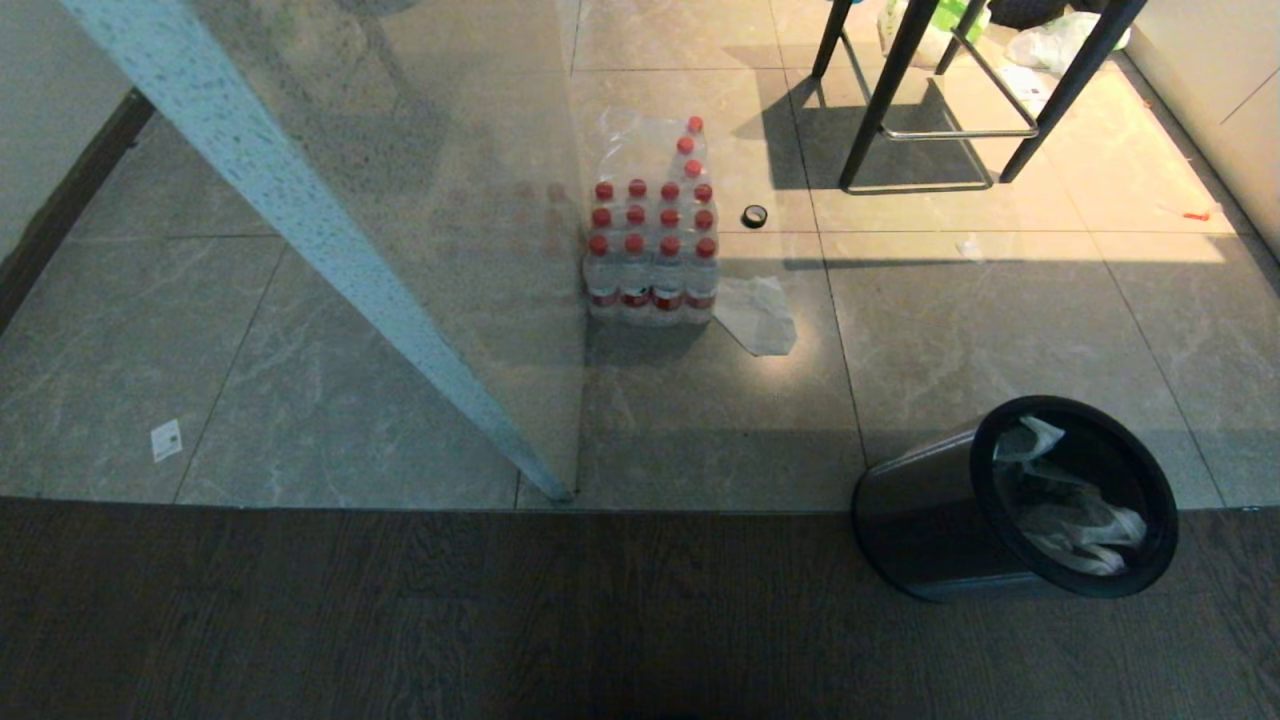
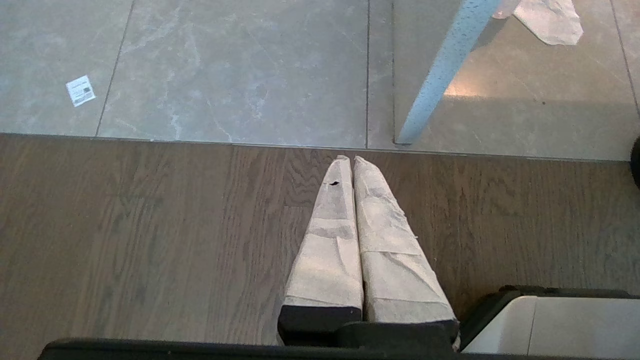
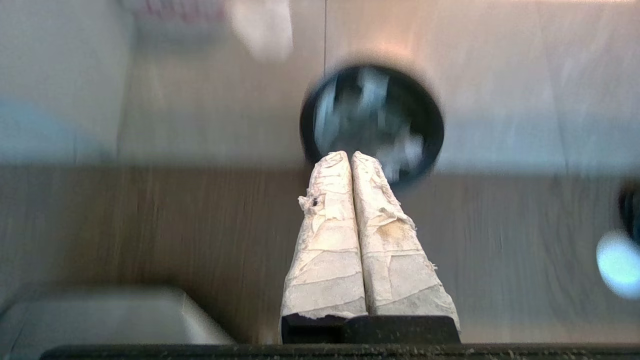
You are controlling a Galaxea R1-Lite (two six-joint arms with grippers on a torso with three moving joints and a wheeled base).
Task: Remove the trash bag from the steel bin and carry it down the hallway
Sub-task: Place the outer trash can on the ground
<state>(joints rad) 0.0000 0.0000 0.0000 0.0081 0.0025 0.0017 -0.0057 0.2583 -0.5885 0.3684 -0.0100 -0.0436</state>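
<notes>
You are at the very start: the bag (image 1: 1068, 505) sits inside the bin (image 1: 930, 520), nothing has been lifted, and the whole job of pulling it out and carrying it off is left to do. The bin stands at the near right of the scene, right on the line where the dark wood floor (image 1: 400, 620) meets the grey tiles (image 1: 330, 400), and from your head view you look down into its black-rimmed mouth. The bag looks crumpled and slack, thin pale plastic bunched against the right inner wall, with one tuft poking up by the far edge of the rim; you cannot make out its handles or any print from here. Your right gripper (image 3: 350, 156) hangs short of the bin, its taped fingers pressed together and holding nothing. Your left gripper (image 2: 350, 159) hangs over bare wood farther left, fingers likewise together and empty. A pack of red-capped bottles (image 1: 652, 255) stands well beyond the bin on the tiles, clear of your reach path.
</notes>
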